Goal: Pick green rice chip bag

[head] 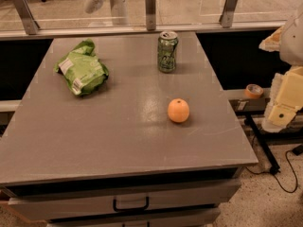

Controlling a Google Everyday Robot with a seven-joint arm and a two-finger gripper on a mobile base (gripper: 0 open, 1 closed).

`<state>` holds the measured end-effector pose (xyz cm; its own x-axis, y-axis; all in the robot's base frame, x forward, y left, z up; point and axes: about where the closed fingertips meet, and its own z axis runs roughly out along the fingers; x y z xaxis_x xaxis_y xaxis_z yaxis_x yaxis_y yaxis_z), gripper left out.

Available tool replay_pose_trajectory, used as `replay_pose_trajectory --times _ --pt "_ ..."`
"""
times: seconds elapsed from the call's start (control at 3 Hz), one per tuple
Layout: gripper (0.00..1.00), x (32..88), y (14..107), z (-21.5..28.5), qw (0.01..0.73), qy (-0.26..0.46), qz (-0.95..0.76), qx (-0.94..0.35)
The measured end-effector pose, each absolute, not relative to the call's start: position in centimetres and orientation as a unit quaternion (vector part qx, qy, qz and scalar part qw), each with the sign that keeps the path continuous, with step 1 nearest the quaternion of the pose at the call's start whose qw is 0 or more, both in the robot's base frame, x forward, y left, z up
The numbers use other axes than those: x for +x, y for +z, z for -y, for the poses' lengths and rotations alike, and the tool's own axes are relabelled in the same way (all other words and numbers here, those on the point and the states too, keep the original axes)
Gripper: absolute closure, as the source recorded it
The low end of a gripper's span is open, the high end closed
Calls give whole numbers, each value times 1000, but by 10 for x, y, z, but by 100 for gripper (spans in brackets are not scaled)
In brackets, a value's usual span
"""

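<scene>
Your bag (81, 70) lies crumpled on the worktop (118, 141), far left, nothing touching it. Your tool (284, 105) is at the right edge of view, off the worktop and well apart from the bag; it is fully open and holds nothing. Can (167, 51) stands upright far middle, orange (178, 110) nearer, right of centre.

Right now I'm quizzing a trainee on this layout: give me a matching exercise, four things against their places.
Things:
1 bag
2 can
3 orange
4 jaws of the gripper

Places:
a off the table, at its right side
b rear left
c rear right
d mid-table, right of centre

Pairs: 1-b; 2-c; 3-d; 4-a.
</scene>
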<state>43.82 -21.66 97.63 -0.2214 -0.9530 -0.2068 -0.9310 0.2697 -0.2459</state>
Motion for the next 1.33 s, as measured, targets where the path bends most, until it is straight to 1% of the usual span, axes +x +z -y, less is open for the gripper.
replay_pose_trajectory --times 0.33,0.67,1.0,1.33 --pt "0 438 976 217 159 -35 -781 -603" --pt "0 444 971 186 188 -1 -776 -602" --pt "0 450 951 125 230 64 -768 -595" --pt "0 457 934 51 270 100 -754 -590"
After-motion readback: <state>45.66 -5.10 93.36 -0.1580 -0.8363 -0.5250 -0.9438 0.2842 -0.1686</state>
